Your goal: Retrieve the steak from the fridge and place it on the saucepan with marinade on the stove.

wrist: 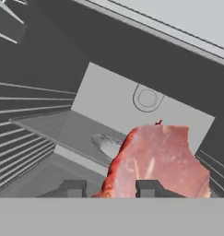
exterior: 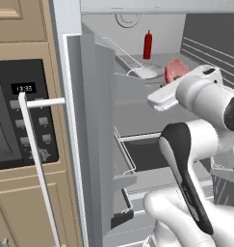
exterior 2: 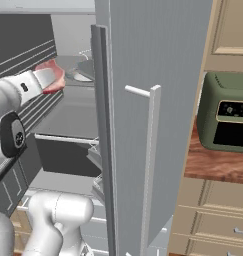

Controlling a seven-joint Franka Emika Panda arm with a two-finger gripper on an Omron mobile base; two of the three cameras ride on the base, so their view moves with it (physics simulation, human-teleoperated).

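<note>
The steak (wrist: 159, 159), a red-pink marbled slab, hangs tilted between my fingertips, clear of the shelf, inside the open fridge (exterior: 97, 120). My gripper (wrist: 111, 189) is shut on the steak at its lower edge. In the left base view the steak (exterior: 175, 70) shows just beyond my white hand, with the gripper (exterior: 172, 80) at the upper shelf's height. From the right, the steak (exterior 2: 53, 75) sticks out past the hand at the gripper (exterior 2: 55, 81). The saucepan and the stove are out of view.
A white plate (exterior: 147, 72) and a red sauce bottle (exterior: 148, 45) stand on the upper shelf behind the steak. The fridge's doors (exterior 2: 153, 75) stand open on both sides. A black microwave (exterior: 17, 116) is left; a green toaster oven (exterior 2: 225, 117) sits on the wooden counter (exterior 2: 218, 167) at right.
</note>
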